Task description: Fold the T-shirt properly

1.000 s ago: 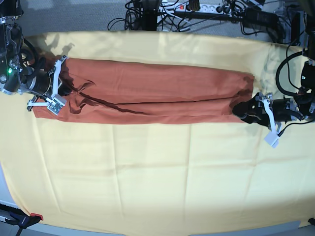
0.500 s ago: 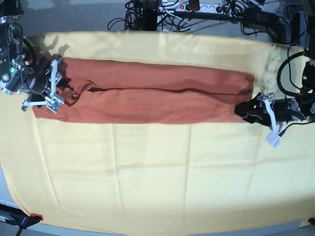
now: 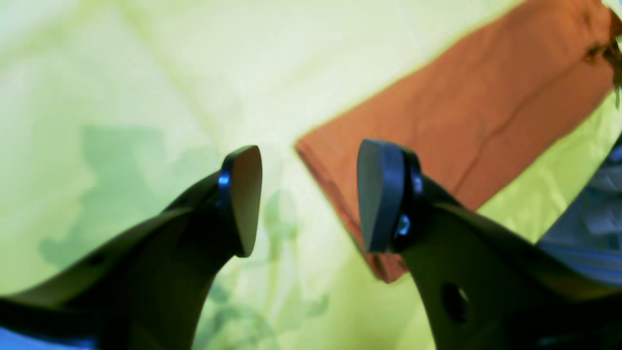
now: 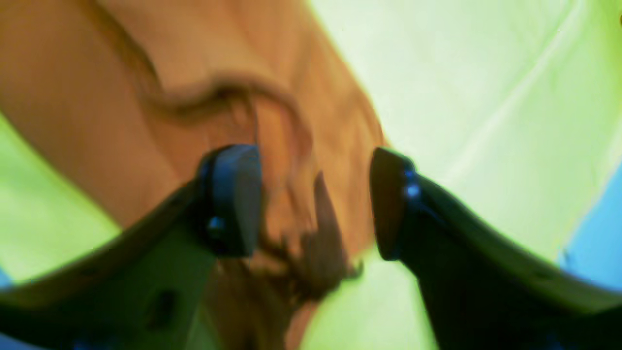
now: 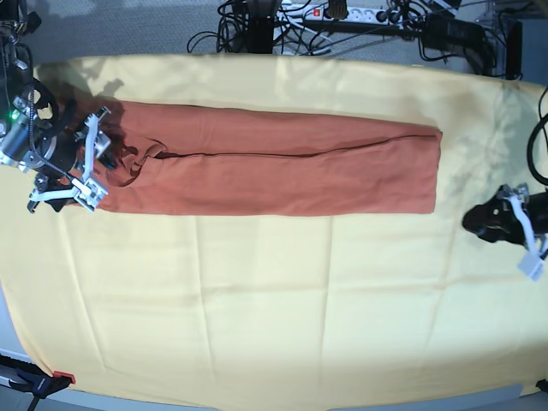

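The rust-orange T-shirt (image 5: pixel 274 171) lies folded into a long flat strip across the far half of the pale yellow cloth (image 5: pixel 274 300). My right gripper (image 5: pixel 92 163) is at the shirt's left end. In the right wrist view it (image 4: pixel 311 199) is open, with the bunched shirt end (image 4: pixel 291 146) below and between its jaws; that view is blurred. My left gripper (image 5: pixel 473 224) is off the shirt, to the right of its right end. In the left wrist view it (image 3: pixel 311 194) is open and empty, with the shirt's corner (image 3: pixel 437 121) just beyond it.
Cables and a power strip (image 5: pixel 342 17) lie behind the table's far edge. A red-tipped clamp (image 5: pixel 60 377) holds the yellow cloth at the front left corner. The yellow cloth covers most of the table.
My left gripper has let go of the shirt's right end and drawn back to the right. My right gripper has moved left to the shirt's left edge. The shirt now lies flatter.
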Controlling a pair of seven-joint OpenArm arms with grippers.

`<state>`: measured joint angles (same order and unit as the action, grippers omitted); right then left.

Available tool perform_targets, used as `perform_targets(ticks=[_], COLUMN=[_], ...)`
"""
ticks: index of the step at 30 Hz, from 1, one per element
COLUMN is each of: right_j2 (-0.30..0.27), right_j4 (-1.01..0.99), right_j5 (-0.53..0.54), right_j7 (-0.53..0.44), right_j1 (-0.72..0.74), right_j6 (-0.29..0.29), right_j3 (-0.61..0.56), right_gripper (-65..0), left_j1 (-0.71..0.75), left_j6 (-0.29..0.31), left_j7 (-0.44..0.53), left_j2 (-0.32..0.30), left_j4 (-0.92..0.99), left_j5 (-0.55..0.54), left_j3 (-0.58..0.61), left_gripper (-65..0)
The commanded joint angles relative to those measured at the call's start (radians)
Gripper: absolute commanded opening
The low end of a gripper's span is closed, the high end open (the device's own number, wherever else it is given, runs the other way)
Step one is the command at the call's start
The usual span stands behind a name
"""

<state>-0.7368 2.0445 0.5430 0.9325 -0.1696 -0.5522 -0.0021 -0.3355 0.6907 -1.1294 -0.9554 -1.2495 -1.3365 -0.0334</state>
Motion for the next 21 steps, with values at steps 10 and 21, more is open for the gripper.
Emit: perform_targets(ticks=[10, 21], right_j2=[0.126, 0.153], right_j4=[-0.228, -0.127], right_j5=[-0.115, 0.026], right_j7=[-0.182, 0.053], right_j1=[0.014, 0.014], right_j6=[0.018, -0.047], right_j3=[0.011, 0.072], right_gripper=[-65.0, -65.0], left_j1=[0.014, 0.123], left_j6=[-0.014, -0.010], left_j7=[0.007, 0.006], left_j2=[-0.028, -0.027], left_j4=[0.002, 0.003], left_j5=[-0.022, -0.024], left_j3=[-0.277, -0.277], left_gripper=[-32.1, -32.1])
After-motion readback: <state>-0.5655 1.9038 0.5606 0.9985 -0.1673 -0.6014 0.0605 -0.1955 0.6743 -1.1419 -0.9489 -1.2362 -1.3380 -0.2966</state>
